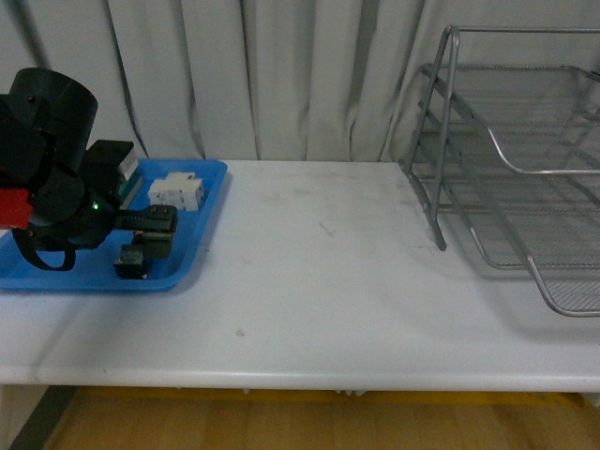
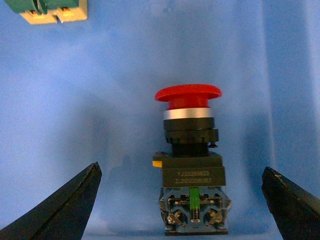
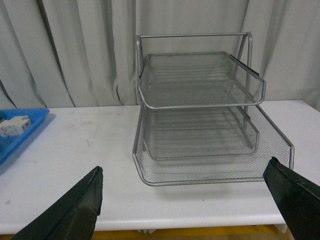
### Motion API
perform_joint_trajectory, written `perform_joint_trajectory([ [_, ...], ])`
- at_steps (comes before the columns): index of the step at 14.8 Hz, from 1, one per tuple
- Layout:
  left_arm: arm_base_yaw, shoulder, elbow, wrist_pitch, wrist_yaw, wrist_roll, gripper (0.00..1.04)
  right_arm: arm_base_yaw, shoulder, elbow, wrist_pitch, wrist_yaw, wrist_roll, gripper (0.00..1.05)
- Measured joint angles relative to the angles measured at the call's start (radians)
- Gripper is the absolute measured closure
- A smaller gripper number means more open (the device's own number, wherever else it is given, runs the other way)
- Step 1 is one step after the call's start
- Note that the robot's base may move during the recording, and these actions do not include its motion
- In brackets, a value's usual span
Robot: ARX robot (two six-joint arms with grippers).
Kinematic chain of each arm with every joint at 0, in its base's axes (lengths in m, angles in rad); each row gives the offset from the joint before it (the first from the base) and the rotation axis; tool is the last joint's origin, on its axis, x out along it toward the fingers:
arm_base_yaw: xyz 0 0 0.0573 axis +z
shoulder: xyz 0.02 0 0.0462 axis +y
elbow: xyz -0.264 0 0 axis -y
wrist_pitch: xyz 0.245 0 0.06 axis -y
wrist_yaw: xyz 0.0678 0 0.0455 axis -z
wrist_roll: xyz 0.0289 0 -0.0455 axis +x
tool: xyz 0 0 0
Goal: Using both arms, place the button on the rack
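red-capped black button (image 2: 190, 165), silver mesh rack (image 3: 200, 167), blue tray (image 1: 202, 236), white table (image 1: 319, 300)

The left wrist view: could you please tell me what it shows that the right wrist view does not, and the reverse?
Only the left wrist view shows the button, sitting between the fingers of the open left gripper without touching them, and a green-and-cream switch. Only the right wrist view shows the rack, the white table, the curtain, a white block and the open right gripper. Both show the blue tray.
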Motion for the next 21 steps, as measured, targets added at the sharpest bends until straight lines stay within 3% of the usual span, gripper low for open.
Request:
perform_joint_trajectory([
  [8, -0.014, 0.069, 0.051, -0.002, -0.049, 0.019, 0.07, 0.000, 0.000, 0.000, 0.000, 0.000, 0.000, 0.06],
  [9, -0.016, 0.078, 0.055, -0.006, -0.054, 0.019, 0.12, 0.000, 0.000, 0.000, 0.000, 0.000, 0.000, 0.06],
  [11, -0.020, 0.079, 0.061, -0.012, -0.064, 0.018, 0.37, 0.000, 0.000, 0.000, 0.000, 0.000, 0.000, 0.06],
  [14, -0.021, 0.081, 0.064, -0.018, -0.064, 0.018, 0.66, 0.000, 0.000, 0.000, 0.000, 0.000, 0.000, 0.06],
  [17, -0.020, 0.037, 0.011, 0.016, -0.053, 0.011, 0.69, 0.000, 0.000, 0.000, 0.000, 0.000, 0.000, 0.06],
  [21, -0.042, -0.288, -0.217, 0.171, -0.012, 0.010, 0.69, 0.000, 0.000, 0.000, 0.000, 0.000, 0.000, 0.06],
])
